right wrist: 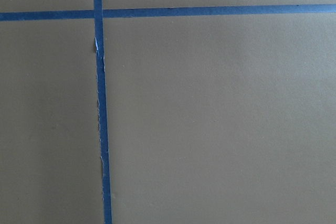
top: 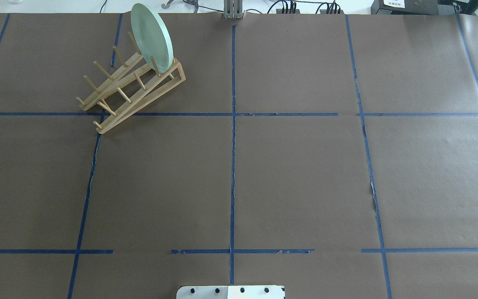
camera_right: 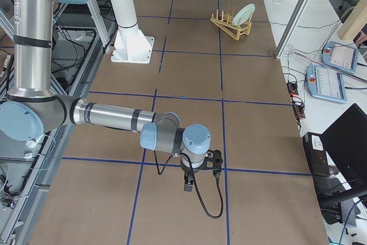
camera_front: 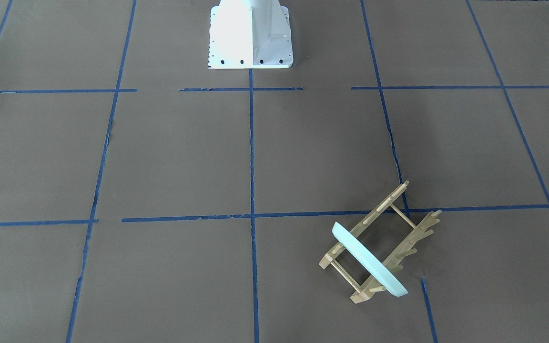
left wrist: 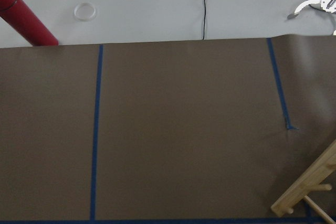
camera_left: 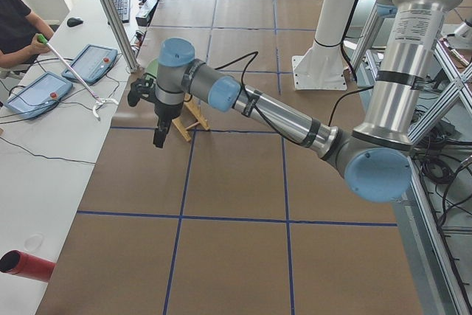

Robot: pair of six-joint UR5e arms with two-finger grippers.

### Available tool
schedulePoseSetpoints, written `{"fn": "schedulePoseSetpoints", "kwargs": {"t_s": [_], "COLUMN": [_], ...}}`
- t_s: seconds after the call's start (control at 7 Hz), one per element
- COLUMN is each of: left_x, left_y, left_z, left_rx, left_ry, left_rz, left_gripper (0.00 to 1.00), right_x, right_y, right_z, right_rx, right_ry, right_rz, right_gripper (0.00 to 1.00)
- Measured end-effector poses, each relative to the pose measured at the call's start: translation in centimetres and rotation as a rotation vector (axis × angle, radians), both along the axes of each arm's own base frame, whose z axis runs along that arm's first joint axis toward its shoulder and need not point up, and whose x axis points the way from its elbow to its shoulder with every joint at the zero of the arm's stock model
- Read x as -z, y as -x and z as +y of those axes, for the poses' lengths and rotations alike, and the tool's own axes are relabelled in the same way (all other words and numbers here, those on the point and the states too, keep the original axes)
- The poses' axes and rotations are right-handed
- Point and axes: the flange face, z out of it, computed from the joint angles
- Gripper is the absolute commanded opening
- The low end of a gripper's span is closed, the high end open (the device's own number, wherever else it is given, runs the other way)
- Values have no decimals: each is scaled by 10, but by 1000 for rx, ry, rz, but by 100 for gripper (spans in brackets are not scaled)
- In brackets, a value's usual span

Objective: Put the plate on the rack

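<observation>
The pale mint-green plate stands on edge between the pegs at one end of the wooden rack. In the overhead view the plate and the rack sit at the far left, with no arm over them. The plate also shows far off in the exterior right view. My left gripper hangs beside the rack in the exterior left view; I cannot tell if it is open. My right gripper hangs low over bare paper, far from the rack; its state is unclear. The left wrist view shows a rack corner.
Brown paper with blue tape lines covers the table. The white robot base stands at the table's middle edge. A red cylinder lies on the white side bench, along with tablets and a metal hook tool. A person sits there.
</observation>
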Motion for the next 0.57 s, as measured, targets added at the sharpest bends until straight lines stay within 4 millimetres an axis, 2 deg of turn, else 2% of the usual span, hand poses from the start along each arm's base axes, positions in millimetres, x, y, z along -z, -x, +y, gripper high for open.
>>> {"fn": "schedulePoseSetpoints", "kwargs": {"t_s": [0.14, 0.29, 0.43, 0.57], "left_x": [-65, -116, -144, -155], "left_y": [33, 49, 54, 55], "left_z": [34, 68, 90, 101], "left_rx": [-57, -84, -91, -86], "left_ry": [35, 83, 125, 165], "left_rz": [18, 43, 59, 72], "left_gripper": [100, 100, 100, 100], "right_x": [0, 0, 0, 0], "right_y": [0, 0, 0, 0], "right_z": [0, 0, 0, 0], "right_rx": [0, 0, 0, 0], "right_ry": [0, -1, -1, 0], "right_rz": [0, 0, 0, 0], "right_gripper": [100, 100, 100, 100]}}
